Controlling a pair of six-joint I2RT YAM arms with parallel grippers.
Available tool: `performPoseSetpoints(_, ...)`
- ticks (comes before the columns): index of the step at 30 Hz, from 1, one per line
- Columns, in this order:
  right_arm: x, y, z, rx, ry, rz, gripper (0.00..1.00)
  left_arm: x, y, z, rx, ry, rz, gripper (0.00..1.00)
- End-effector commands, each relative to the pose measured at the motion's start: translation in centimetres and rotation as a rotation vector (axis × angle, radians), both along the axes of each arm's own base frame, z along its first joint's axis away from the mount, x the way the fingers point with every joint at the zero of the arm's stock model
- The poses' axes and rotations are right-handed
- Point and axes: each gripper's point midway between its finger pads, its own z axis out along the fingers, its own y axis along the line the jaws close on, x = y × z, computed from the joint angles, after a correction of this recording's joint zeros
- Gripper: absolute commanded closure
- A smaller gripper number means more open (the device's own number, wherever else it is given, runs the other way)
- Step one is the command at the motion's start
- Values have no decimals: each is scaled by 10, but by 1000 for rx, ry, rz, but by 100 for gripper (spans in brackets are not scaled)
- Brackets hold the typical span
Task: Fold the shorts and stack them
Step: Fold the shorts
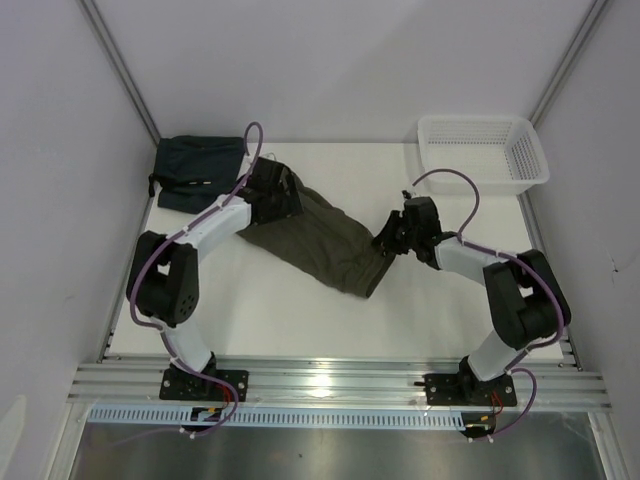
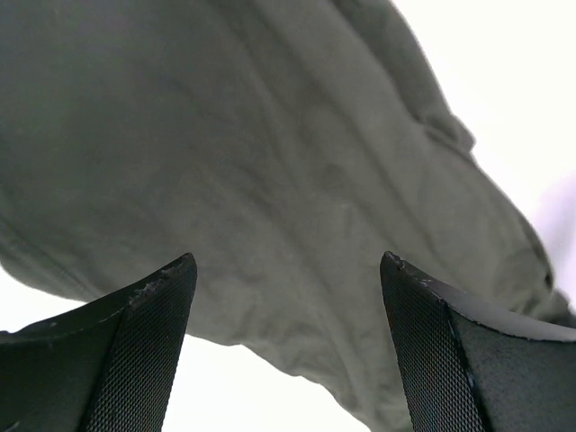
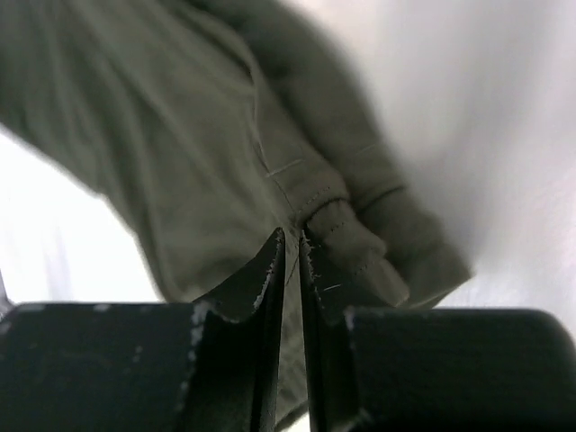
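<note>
1. While the shorts [image 1: 325, 240] lie stretched diagonally across the middle of the bench [image 1: 270, 320], the right claw [image 3: 292, 241] is clenched on a stitched edge at their right end.
2. The left claw [image 2: 286, 263] hangs released over their far-left end, jaws wide apart.
3. A dark folded garment [image 1: 195, 172] sits in the far-left corner, and a white basket [image 1: 482, 150] in the far-right.

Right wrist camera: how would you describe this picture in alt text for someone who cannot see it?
Seen close up, the two black fingers of the right gripper pinch nearly together on a hemmed edge of the olive-green shorts. The rest of the cloth spreads up and left over a white table, slightly blurred.
</note>
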Motion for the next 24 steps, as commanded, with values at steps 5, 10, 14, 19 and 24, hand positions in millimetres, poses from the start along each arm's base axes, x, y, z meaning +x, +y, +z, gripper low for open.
performPoseSetpoints(5, 38, -9, -21, 183, 36, -117, 91, 26, -7, -7, -27, -10, 22, 16)
performPoseSetpoints(10, 38, -15, -45, 242, 98, -183, 92, 39, -1, -10, -32, -22, 47, 16)
performPoseSetpoints(14, 34, -23, -56, 204, 137, -215, 92, 54, 4, -11, -24, -28, 65, 16)
performPoseSetpoints(19, 31, -32, -53, 149, 123, -221, 92, 84, 18, -6, -55, -43, 106, 16)
performPoseSetpoints(24, 30, -37, -44, 120, 100, -218, 92, 110, 20, -10, -84, -34, 140, 16)
